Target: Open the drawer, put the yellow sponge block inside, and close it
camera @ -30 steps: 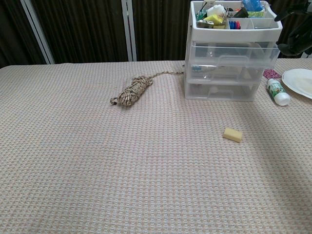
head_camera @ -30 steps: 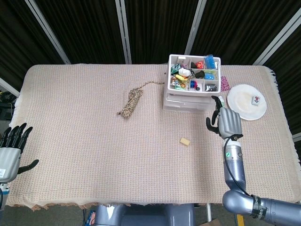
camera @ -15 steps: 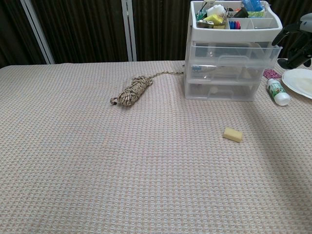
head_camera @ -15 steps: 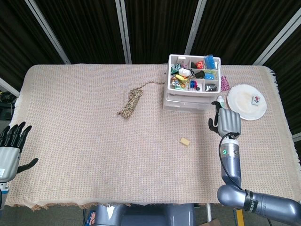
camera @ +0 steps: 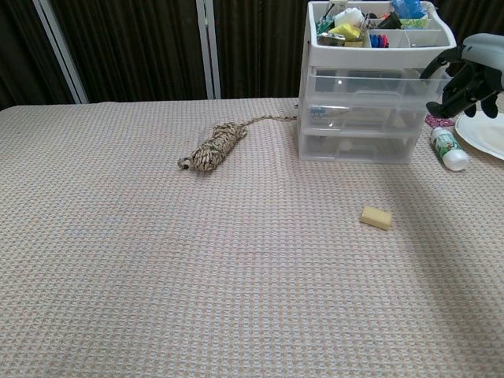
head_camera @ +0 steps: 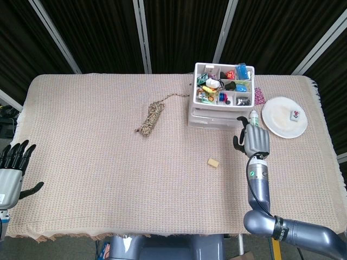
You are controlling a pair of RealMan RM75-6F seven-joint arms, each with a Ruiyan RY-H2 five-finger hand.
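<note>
From the head view, the right hand hovers just in front of the drawer unit, fingers loosely curled, holding nothing; the left hand is spread wide, far off. The yellow sponge block lies in front of the unit.

Chest view: all drawers closed, top tray crammed with small stuff. A sloppy hook could drag the whole unit or bump the small bottle beside it.

- The left hand is cut by the head view's left edge; its arm is out of frame, and the chest view misses it.
- The right hand runs off the chest view's right edge.
- The plate is cropped there too.
- The tray holds items too small to name.
- The thing on the plate is too small to tell.
- The bottle is partly hidden behind the right hand.
</note>
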